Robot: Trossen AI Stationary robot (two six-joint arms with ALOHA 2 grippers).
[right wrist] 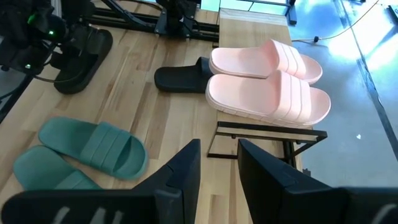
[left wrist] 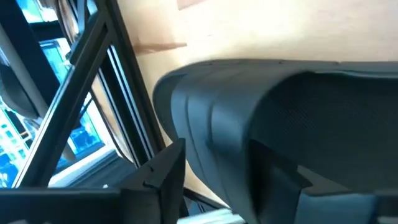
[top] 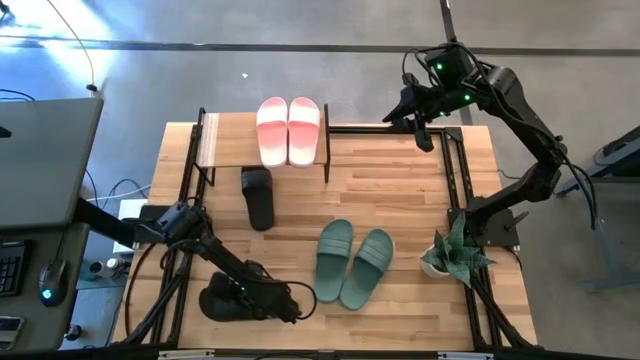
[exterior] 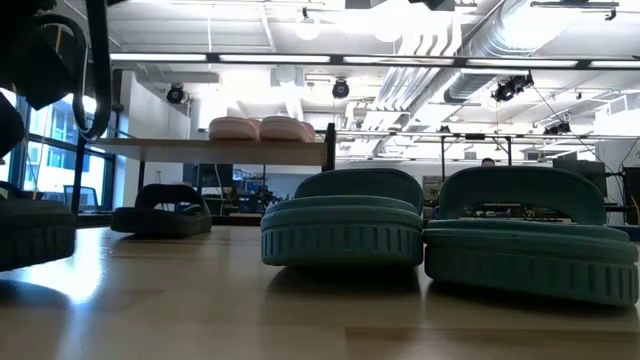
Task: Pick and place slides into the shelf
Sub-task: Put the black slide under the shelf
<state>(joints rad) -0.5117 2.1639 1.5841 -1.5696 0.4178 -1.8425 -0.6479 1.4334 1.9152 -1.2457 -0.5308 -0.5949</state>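
The shelf (top: 215, 140) stands at the table's far left, with the pale pink pair (top: 288, 130) on its top board. One black slide (top: 257, 197) lies flat on the table just before the shelf. The other black slide (top: 220, 298) is at the near left corner, and my left gripper (top: 262, 300) is closing on it. The sage green pair (top: 352, 262) lies side by side on the table near the middle. My right gripper (top: 422, 130) hangs open, raised over the far right edge and touching nothing. My left gripper (left wrist: 239, 168) has the black slide between its two fingers, coming at it low and at a slant from the table's left side. One finger (left wrist: 163, 177) is at the toe side of the strap. The slide hides where the other finger sits. In the low view the slide (exterior: 30, 230) seems just off the table.
A small potted plant (top: 450, 255) stands near the table's right edge. Black frame tubes (top: 455, 170) run along the table's left and right sides. Bare wood shows between the shelf and the right edge. A desk with a mouse (top: 50, 285) stands left of the table.
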